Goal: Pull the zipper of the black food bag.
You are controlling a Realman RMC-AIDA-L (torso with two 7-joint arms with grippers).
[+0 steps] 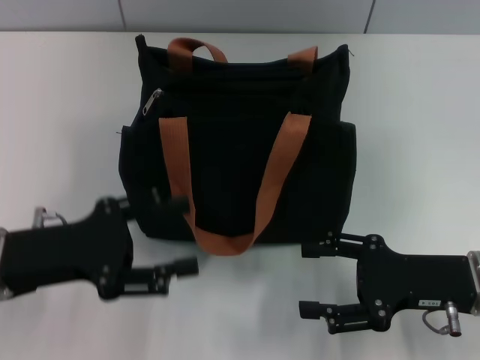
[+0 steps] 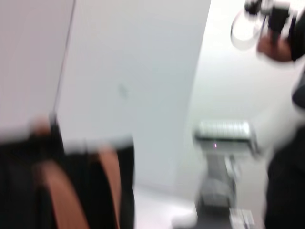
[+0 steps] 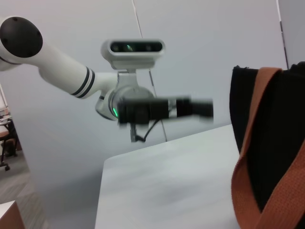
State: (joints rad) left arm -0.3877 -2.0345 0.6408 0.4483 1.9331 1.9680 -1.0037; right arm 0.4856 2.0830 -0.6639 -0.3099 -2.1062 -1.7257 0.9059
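Note:
The black food bag [image 1: 232, 142] stands upright in the middle of the table, its rust-brown handles [image 1: 281, 169] hanging down its front. The zipper [image 1: 152, 101], a small silver pull tab, sits near the bag's top left corner. My left gripper [image 1: 182, 234] is open at the bag's lower left corner, its far finger [image 1: 174, 202] clear of the fabric, well below the zipper. My right gripper [image 1: 304, 279] is open just off the bag's lower right corner and holds nothing. The right wrist view shows the bag's side [image 3: 286, 143] and a handle [image 3: 252, 157].
The white table [image 1: 60, 112] spreads wide on both sides of the bag and in front of it. A grey wall [image 1: 240, 13] runs behind the table. In the right wrist view the left arm [image 3: 57, 62] reaches over the table's far side.

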